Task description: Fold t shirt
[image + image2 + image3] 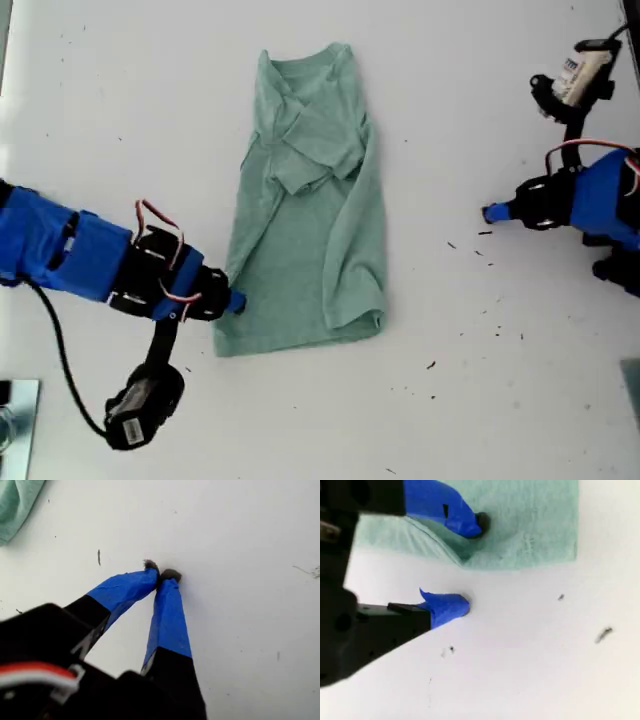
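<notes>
My second hand (472,565) reaches low, spread across the shirt's (310,200) hem; my first hand (162,574), pressed together, rests apart. The shirt lies lengthwise, neck away from that hem.

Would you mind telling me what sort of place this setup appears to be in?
Probably a robotics lab bench or test rig: a plain white table, a t shirt laid out alone, and two blue-taped arms with exposed wiring.

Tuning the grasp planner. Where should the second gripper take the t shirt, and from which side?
Take the hem corner of the t shirt nearest my second gripper, coming in from the exterior view's left. It lies flat well in from the table edge, and the open jaws already straddle it.
</notes>
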`<action>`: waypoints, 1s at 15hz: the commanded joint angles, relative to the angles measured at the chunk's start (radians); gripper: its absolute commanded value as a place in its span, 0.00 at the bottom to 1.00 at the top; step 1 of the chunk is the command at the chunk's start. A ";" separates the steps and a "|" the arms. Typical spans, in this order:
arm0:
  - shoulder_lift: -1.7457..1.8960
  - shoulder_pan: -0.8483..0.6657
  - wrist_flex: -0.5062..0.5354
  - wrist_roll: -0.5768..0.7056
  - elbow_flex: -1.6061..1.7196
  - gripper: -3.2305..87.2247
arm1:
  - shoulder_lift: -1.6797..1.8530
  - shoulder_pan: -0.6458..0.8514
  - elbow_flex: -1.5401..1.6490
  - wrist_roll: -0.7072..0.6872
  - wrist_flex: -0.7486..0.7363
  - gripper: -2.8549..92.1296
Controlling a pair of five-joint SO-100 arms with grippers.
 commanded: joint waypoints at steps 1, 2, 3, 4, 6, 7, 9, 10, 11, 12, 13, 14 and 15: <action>-0.006 -0.021 -0.031 0.008 -0.046 0.08 | 0.012 0.000 0.038 0.003 0.003 0.06; 0.094 -0.020 0.034 -0.031 -0.046 0.03 | 0.012 -0.002 0.038 0.003 0.003 0.06; 0.192 -0.015 0.129 -0.064 -0.075 0.03 | 0.014 -0.002 0.038 0.005 0.003 0.06; 0.259 -0.020 0.215 -0.071 -0.115 0.03 | 0.015 0.000 0.038 0.005 0.003 0.06; 0.308 -0.032 0.293 -0.054 -0.192 0.03 | 0.017 0.002 0.038 0.003 0.003 0.06; 0.287 -0.038 0.301 -0.031 -0.236 0.03 | 0.017 0.002 0.040 0.003 0.003 0.06; 0.156 -0.052 0.298 0.038 -0.385 0.03 | 0.017 0.000 0.040 0.003 0.003 0.06; 0.044 -0.066 0.293 0.097 -0.515 0.03 | 0.018 0.000 0.040 0.003 0.003 0.06; -0.078 -0.074 0.275 0.152 -0.676 0.03 | 0.018 0.000 0.040 0.003 0.003 0.06; -0.201 -0.084 0.227 0.222 -0.821 0.03 | 0.020 -0.002 0.040 0.003 0.003 0.06; -0.268 -0.095 0.143 0.262 -0.845 0.03 | 0.020 -0.002 0.040 0.005 0.005 0.06; -0.314 -0.101 0.081 0.288 -0.844 0.04 | 0.021 -0.002 0.040 0.006 0.006 0.06; -0.356 -0.104 0.020 0.336 -0.841 0.15 | 0.021 -0.003 0.041 0.006 0.006 0.06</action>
